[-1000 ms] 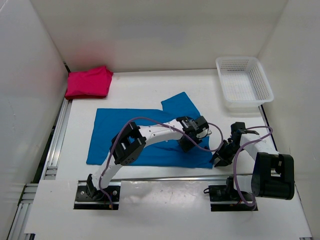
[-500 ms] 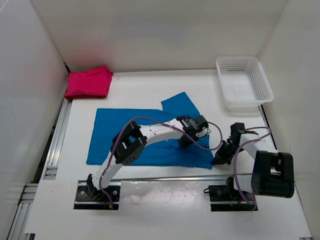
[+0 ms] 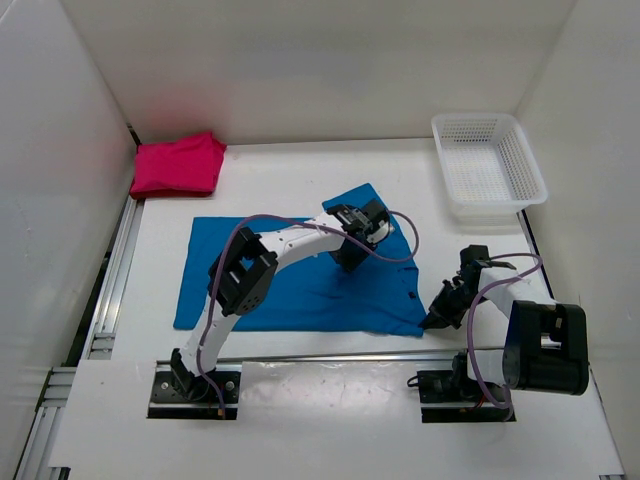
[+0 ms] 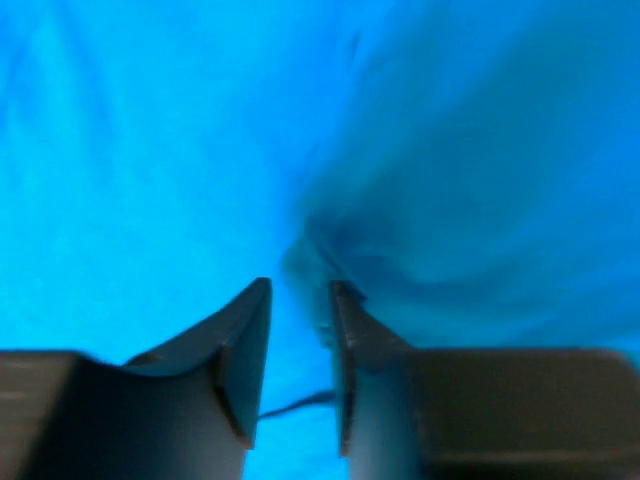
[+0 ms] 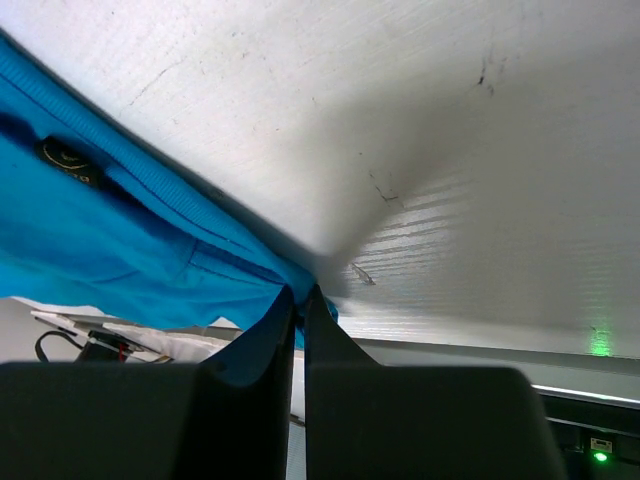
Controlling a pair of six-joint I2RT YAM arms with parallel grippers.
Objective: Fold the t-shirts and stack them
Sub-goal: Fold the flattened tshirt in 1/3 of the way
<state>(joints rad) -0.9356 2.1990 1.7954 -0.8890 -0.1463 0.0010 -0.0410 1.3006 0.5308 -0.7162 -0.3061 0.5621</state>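
1. blue shirt: lies spread flat on the table, in the middle and toward the near edge. one sleeve points to the back right.
2. pink shirt: folded, in the back left corner of the table, well apart from the blue shirt.
3. basket: white mesh, in the back right corner, apart from both shirts.
4. left gripper: reaches over the blue shirt near the base of the sleeve. its jaws stand a little apart, with blue cloth showing through the narrow gap. the cloth puckers into a small dark crease just ahead of the tips. nothing is seen clamped.
5. right gripper: at the near right corner of the blue shirt. its jaws are pressed together on the hem at that corner. in the right wrist view the hem runs straight into the tips and the cloth hangs raised off the table there.
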